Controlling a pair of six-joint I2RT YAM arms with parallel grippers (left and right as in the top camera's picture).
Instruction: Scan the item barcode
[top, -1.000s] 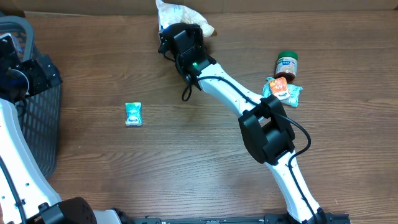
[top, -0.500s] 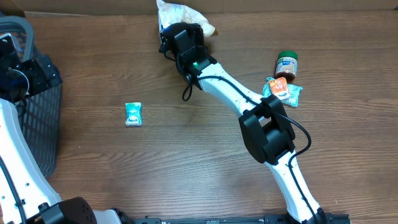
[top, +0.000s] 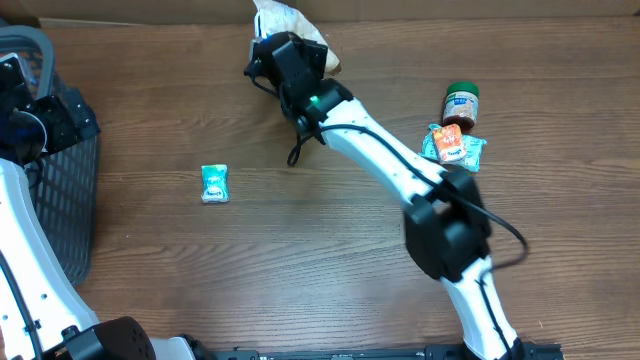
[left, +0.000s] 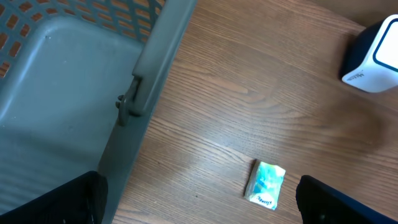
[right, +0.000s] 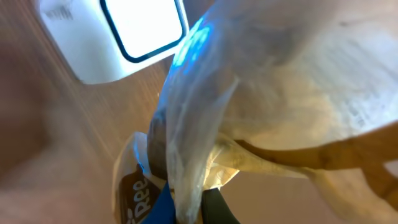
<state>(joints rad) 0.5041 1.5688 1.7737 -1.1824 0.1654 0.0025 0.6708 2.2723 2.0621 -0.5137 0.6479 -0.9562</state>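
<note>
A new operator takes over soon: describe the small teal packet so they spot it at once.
Start at the grey basket on the table's left side. To its right, on open wood, lies the teal packet, flat and alone. Unlike the green-lidded jar and orange pouch clustered far right, it touches nothing.

Even light; rt wrist blurry, bag glary.

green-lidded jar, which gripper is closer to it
Right. The right gripper, shut on a clear bag, is mid-table at the far edge; the left gripper, open, is by the basket, opposite side from the jar.
</note>
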